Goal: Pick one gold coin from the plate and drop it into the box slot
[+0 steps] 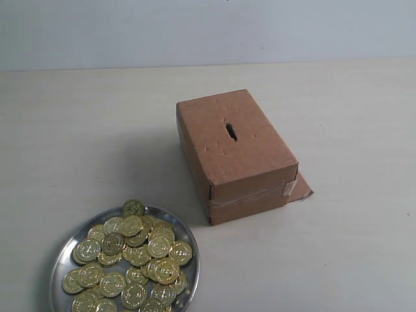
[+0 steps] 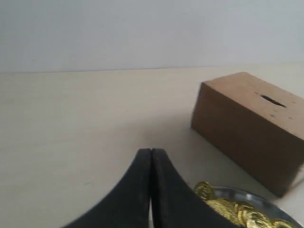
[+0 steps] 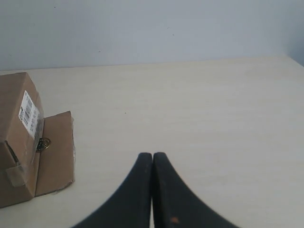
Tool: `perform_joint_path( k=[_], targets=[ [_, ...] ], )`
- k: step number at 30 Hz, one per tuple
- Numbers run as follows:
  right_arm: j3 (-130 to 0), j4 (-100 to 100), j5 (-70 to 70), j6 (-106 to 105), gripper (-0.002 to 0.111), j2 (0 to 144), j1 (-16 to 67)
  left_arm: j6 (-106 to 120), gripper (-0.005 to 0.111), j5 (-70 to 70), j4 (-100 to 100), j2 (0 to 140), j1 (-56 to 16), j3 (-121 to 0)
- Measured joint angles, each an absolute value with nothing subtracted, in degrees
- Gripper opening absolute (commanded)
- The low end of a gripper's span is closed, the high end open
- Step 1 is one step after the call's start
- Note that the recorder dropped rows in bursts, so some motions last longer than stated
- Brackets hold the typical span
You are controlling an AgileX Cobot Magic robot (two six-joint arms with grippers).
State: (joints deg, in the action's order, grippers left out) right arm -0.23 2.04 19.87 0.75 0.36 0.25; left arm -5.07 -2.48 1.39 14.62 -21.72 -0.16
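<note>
My left gripper (image 2: 151,154) pinched together, empty, close by the plate (image 1: 62,257) heaped with gold coins (image 1: 133,257), my right gripper (image 3: 152,156) likewise closed on nothing, box (image 1: 234,153) beside the plate, slot (image 1: 231,130) in its top.

L fingers (image 2: 135,190) matte black, curved, tapering, R fingers (image 3: 135,190) same, small orange speck (image 3: 174,220)

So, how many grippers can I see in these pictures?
2. The left gripper, shut, is by the plate of coins, facing the box. The right gripper, shut, is over the table near the box's flap. Neither appears in the exterior view.
</note>
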Motion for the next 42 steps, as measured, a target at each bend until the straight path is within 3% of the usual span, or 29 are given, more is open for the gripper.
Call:
perform_joint_path(
  k=[4, 9, 42],
  targets=[
    [-0.2, 2.0, 19.9, 0.7, 0.0, 0.4, 0.3, -5.0, 0.0, -10.1, 1.4, 6.3, -11.7, -0.2],
    [-0.2, 2.0, 19.9, 0.7, 0.0, 0.4, 0.3, -5.0, 0.0, -17.4, 1.2, 0.5, -4.6, -0.2],
    [-0.2, 2.0, 19.9, 0.7, 0.0, 0.4, 0.3, -1.4, 0.0, -20.6, 2.0, 0.4, -4.0, -0.2]
  ],
)
